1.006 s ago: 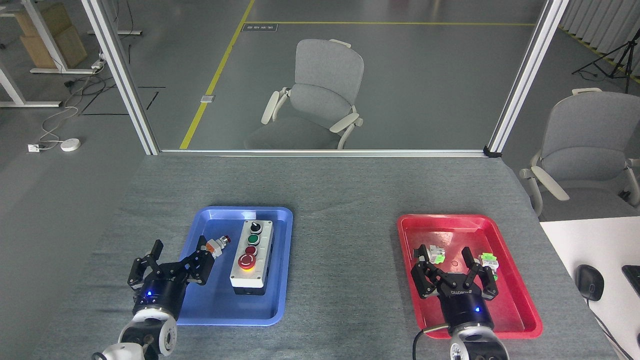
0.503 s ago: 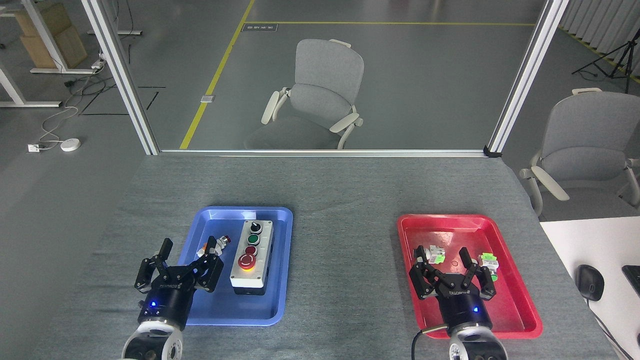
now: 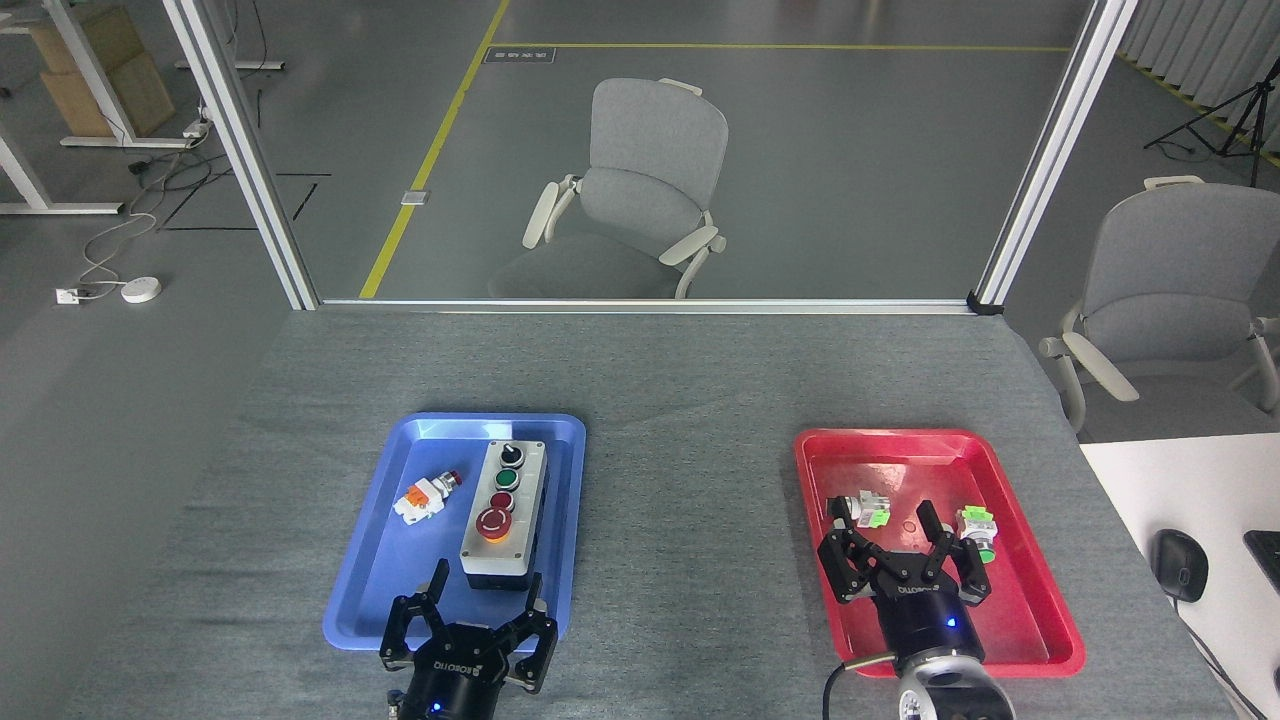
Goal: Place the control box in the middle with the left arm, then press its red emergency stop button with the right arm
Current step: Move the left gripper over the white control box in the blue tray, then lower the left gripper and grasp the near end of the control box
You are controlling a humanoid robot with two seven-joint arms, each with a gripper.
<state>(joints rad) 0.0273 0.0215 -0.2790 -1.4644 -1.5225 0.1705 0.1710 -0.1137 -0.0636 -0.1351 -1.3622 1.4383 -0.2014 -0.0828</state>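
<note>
So the grey table [image 3: 650, 370] carries two trays: a blue tray [image 3: 400, 600] toward the near-left and a red tray [image 3: 1010, 610] toward the near-right, well apart with bare table between them. The control box [image 3: 503, 520] sits in the right half of the blue tray, long axis running from the table's near edge to its far edge, buttons facing up. The red emergency stop button [image 3: 494, 522] is at the near end of the row and the black knob at the far end. Beside the box on its left lies a small white-and-orange push-button part [image 3: 425, 494], not touching it. Two little green-and-white parts [image 3: 868, 508] lie in the red tray. The left end effector [image 3: 480, 605] is spread wide just short of the box's near end, nothing in it, "ROBOTIQ" readable. The right end effector [image 3: 910, 545] is also spread and empty over the red tray.
</note>
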